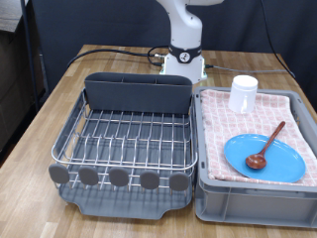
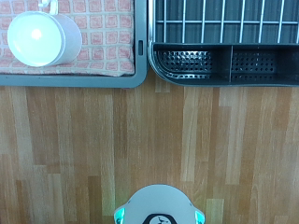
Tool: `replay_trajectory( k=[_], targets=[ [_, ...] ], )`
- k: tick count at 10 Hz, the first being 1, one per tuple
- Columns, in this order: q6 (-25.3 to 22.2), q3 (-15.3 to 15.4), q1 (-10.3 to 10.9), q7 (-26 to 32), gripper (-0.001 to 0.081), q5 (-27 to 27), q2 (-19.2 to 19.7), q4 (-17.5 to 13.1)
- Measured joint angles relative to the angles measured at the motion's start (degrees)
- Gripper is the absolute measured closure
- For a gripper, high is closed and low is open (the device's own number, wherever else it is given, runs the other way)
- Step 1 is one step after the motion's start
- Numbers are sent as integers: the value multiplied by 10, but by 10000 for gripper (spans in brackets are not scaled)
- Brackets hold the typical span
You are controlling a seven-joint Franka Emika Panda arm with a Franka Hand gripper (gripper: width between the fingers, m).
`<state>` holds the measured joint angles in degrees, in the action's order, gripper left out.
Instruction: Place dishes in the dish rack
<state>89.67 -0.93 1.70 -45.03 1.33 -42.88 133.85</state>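
The light-blue plate [image 1: 264,157] lies flat in the grey bin on the pink checked towel, with the brown wooden spoon [image 1: 267,145] resting across it. The white cup [image 1: 243,94] stands upside down at the bin's far end; it also shows in the wrist view [image 2: 43,39]. The dish rack [image 1: 129,134], a silver wire grid over a dark tray, sits at the exterior view's left and holds no dishes. Its grey caddy [image 1: 137,92] stands at its far side and shows empty in the wrist view [image 2: 224,63]. The gripper shows in neither view; the arm rises out of frame.
The grey bin [image 1: 256,193] with the pink towel [image 2: 103,37] sits right beside the rack on the wooden table [image 2: 149,140]. The robot's white base [image 1: 183,59] stands behind both, with cables trailing; it also shows in the wrist view [image 2: 157,207].
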Motion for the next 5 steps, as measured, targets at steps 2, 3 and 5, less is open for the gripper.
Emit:
replay_trajectory(
  k=[2,3,5],
  targets=[
    [2,1,-2,-72,4,-18,4,0],
    [11,8,-2,-109,4,-28,12,0],
    [64,34,0,-170,4,-48,41,0]
  ],
)
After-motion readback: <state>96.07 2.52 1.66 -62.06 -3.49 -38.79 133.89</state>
